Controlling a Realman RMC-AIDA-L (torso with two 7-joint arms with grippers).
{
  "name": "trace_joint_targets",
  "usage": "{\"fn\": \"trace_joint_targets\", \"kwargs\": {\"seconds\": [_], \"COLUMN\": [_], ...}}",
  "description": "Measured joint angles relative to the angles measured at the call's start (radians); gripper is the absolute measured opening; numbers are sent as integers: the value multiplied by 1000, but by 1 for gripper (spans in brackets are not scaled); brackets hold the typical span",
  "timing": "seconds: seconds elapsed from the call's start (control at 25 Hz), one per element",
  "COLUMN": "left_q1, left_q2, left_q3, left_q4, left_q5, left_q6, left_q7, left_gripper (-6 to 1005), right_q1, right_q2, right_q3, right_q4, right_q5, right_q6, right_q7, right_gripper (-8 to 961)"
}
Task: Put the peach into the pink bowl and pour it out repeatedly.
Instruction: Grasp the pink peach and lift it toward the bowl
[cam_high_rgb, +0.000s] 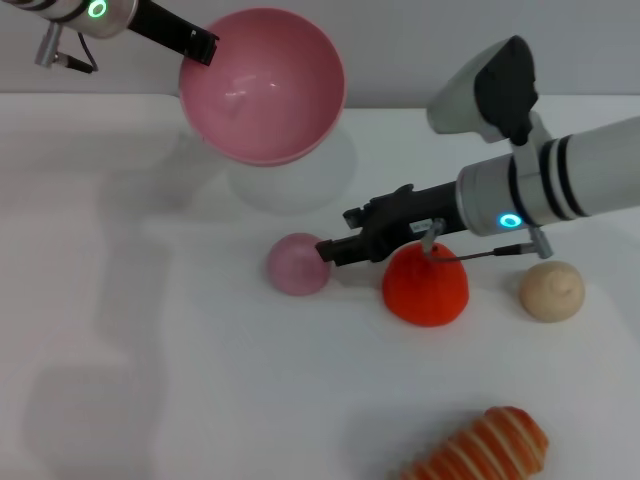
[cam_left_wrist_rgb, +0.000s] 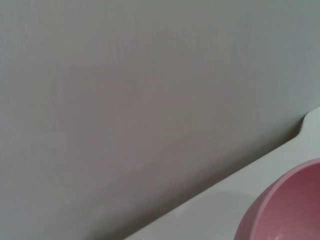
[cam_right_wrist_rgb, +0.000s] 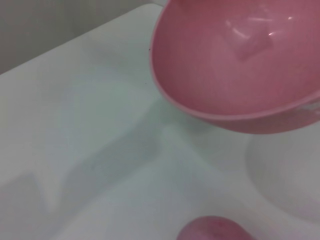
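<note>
**Bowl tipped in the air, peach on the table**

My left gripper (cam_high_rgb: 205, 45) sits at about 10 o'clock in the head view, its fingers pinched on the rim of the pink bowl (cam_high_rgb: 262, 85). The bowl hangs clear of the white table (cam_high_rgb: 150, 380), tilted so its open mouth faces me, with nothing inside it. The left wrist view catches only a slice of the bowl's rim.

The peach (cam_high_rgb: 298, 264) rests on the table near the centre, below the bowl. My right gripper (cam_high_rgb: 328, 250) reaches in from 3 o'clock, its tips right against the peach; its fingers stand partly open.

Just beside the peach, toward 3 o'clock, lies an orange-red fruit (cam_high_rgb: 426, 284), partly under the right arm. A beige ball (cam_high_rgb: 551, 290) sits farther along, and a striped bun (cam_high_rgb: 485, 452) lies at 5 o'clock.
</note>
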Motion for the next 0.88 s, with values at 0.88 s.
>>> {"fn": "trace_joint_targets", "kwargs": {"seconds": [0.88], "left_q1": [24], "left_q2": [-2], "left_q3": [52], "left_q4": [10], "left_q5": [-1], "left_q6": [21], "left_q7": [29], "left_gripper": [66], "right_q1": [-3], "right_q2": [7], "right_q3": [-336], "right_q4": [40], "right_q5": [265], "right_q6": [276], "right_q7": [-35], "right_gripper": [524]}}
